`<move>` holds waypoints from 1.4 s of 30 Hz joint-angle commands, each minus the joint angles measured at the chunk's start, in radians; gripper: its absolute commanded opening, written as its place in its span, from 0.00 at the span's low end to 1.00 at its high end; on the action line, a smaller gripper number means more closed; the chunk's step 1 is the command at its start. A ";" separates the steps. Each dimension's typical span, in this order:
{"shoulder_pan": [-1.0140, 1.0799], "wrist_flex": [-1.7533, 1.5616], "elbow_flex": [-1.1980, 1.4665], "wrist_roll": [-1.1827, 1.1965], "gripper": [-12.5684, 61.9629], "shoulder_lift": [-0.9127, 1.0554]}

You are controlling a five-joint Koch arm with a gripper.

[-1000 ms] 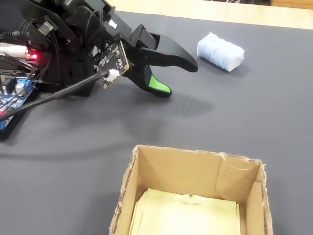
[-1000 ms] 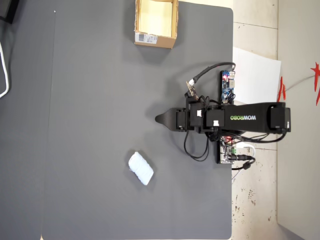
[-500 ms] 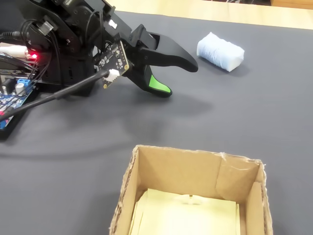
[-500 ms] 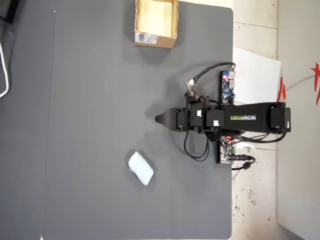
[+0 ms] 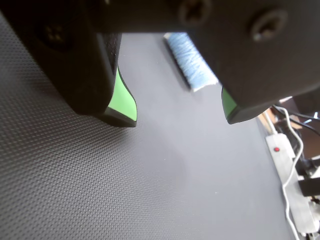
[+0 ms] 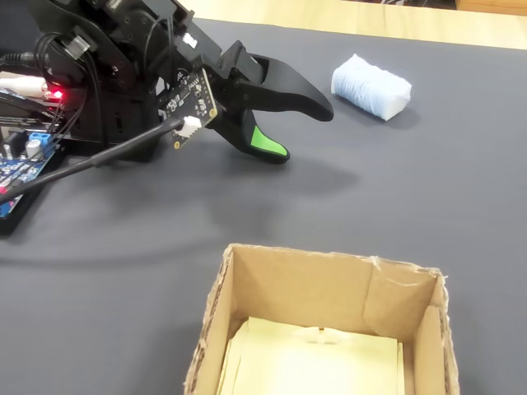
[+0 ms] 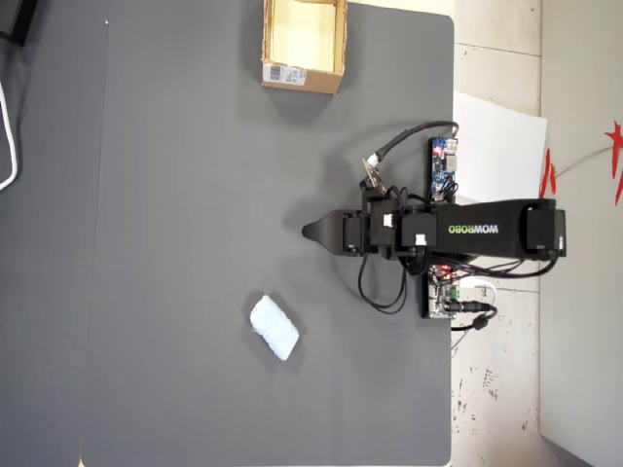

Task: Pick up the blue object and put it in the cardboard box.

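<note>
Two dark grey mats (image 7: 195, 195) over pale wood table (image 7: 496, 399).

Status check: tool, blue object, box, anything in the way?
Tool open, empty. Blue object on mat, untouched. Cardboard box empty. Path clear.

Mat (image 7: 195, 195): dark grey, matt, finely dimpled weave close up. Gripper (image 6: 300, 132): black matt plastic; pads (image 5: 122, 100) glossy green. Block (image 6: 370, 86): pale blue-white, soft, fibrous, cloth-like. Box (image 6: 288, 288): tan cardboard, rough torn edges, pale yellow paper lining; white printed label (image 7: 289, 74). Circuit board (image 7: 443, 167): blue, glossy. Table (image 6: 346, 16): pale wood, smooth.
</note>
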 commanded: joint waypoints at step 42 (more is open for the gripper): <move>-0.591 -0.104 -0.037 0.112 0.62 0.071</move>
